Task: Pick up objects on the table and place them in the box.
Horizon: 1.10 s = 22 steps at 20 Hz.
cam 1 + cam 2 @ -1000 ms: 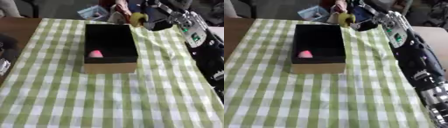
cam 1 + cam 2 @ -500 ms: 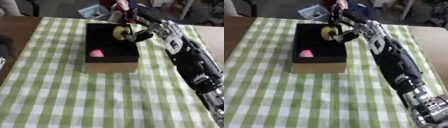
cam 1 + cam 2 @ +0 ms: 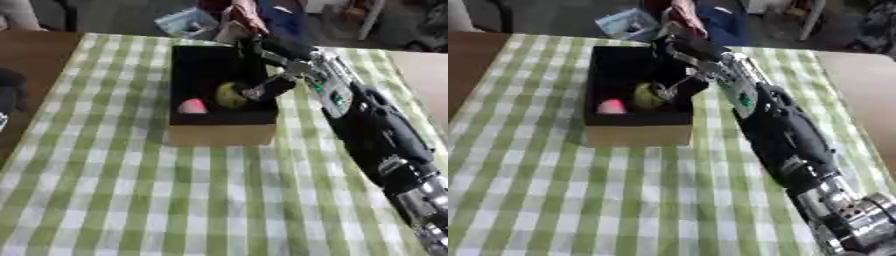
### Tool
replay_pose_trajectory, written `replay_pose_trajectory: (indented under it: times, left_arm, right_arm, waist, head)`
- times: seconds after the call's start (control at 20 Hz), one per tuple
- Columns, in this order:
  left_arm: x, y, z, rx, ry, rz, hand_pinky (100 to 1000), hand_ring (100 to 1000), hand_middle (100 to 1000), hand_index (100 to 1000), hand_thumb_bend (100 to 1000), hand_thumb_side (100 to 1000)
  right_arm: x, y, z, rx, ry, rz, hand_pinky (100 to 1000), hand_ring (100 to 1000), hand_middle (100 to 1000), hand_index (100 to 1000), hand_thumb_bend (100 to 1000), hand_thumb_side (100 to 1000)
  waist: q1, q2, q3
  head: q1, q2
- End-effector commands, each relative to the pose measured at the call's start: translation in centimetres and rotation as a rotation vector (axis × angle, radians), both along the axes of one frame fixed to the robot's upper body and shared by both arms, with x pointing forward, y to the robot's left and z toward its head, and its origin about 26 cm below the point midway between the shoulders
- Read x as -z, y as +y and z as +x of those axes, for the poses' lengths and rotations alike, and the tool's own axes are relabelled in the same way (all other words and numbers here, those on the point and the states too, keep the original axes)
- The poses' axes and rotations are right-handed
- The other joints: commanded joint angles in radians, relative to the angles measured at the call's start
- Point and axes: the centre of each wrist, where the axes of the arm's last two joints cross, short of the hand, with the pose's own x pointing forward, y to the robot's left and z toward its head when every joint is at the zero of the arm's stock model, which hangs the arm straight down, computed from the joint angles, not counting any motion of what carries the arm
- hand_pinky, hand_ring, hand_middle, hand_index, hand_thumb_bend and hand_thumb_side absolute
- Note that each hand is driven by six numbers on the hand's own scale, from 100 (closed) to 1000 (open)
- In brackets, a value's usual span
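Green-and-white checked cloth [image 3: 201,200] covers the table, and on it stands the box [image 3: 220,134], black inside with plain cardboard walls. The robot's right hand [image 3: 262,85] reaches down into the box from the far right side, its fingers curled around a yellow-green object [image 3: 230,95] that sits low in the compartment, near the right wall. Whether that object already rests on the box floor or hangs just above it cannot be told. Just beside it, toward the left wall, a small pink object [image 3: 192,106] lies on the bottom of the box.

Judging by this, the task looks well advanced: one item is inside, and a second is at the point of delivery but not yet released. What remains for this item is opening the fingers and lifting the arm clear of the walls. No other loose objects show on the visible cloth, though the far edge of the table is cluttered and hard to read. The left hand appears only in part, at the left edge of the left eye view.
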Motion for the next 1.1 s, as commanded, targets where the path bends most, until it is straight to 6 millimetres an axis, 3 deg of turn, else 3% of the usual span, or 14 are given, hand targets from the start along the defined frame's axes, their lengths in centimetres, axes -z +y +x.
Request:
replay_pose_trajectory:
  times: [0.05, 0.2, 0.5, 0.65, 0.95, 1.1]
  left_arm:
    - [-0.8, 0.0, -0.1, 0.000, -0.024, 0.013, 607, 518, 541, 717, 125, 477]
    - [-0.7, 0.1, -0.1, -0.006, -0.024, 0.013, 607, 518, 541, 717, 125, 478]
    - [-0.5, 0.5, -0.2, -0.024, -0.020, 0.010, 609, 518, 541, 717, 124, 491]
    - [-0.4, 0.7, -0.3, -0.034, -0.019, 0.006, 610, 519, 541, 717, 119, 502]
    - [0.1, 1.2, -0.5, -0.059, -0.021, -0.026, 609, 518, 539, 715, 105, 522]
    - [0.5, 1.6, -0.6, -0.080, -0.019, -0.044, 608, 517, 538, 713, 100, 553]
  right_arm:
    - [-2.1, -1.0, -0.1, -0.009, -0.059, -0.017, 783, 711, 706, 783, 309, 392]
    - [-3.0, -1.6, -0.4, -0.018, -0.082, 0.017, 782, 707, 702, 780, 281, 347]
    - [-5.5, -4.4, -2.0, -0.027, -0.108, 0.189, 774, 681, 689, 767, 100, 252]
    - [-6.2, -6.4, -3.3, -0.014, -0.087, 0.291, 769, 673, 686, 773, 100, 245]
    - [-6.4, -10.3, -7.1, 0.035, -0.022, 0.532, 757, 655, 672, 775, 100, 294]
    - [-5.4, -11.7, -9.0, 0.076, 0.023, 0.668, 751, 639, 660, 772, 100, 388]
  waist:
    - [0.007, -0.014, -0.005]
    - [0.008, -0.013, -0.011]
    - [0.008, -0.010, -0.028]
    - [0.007, -0.010, -0.037]
    - [0.009, -0.003, -0.048]
    - [0.011, 0.000, -0.054]
  head:
    - [0.003, -0.011]
    - [0.007, -0.013]
    - [0.024, -0.019]
    - [0.033, -0.022]
    - [0.049, -0.029]
    - [0.055, -0.028]
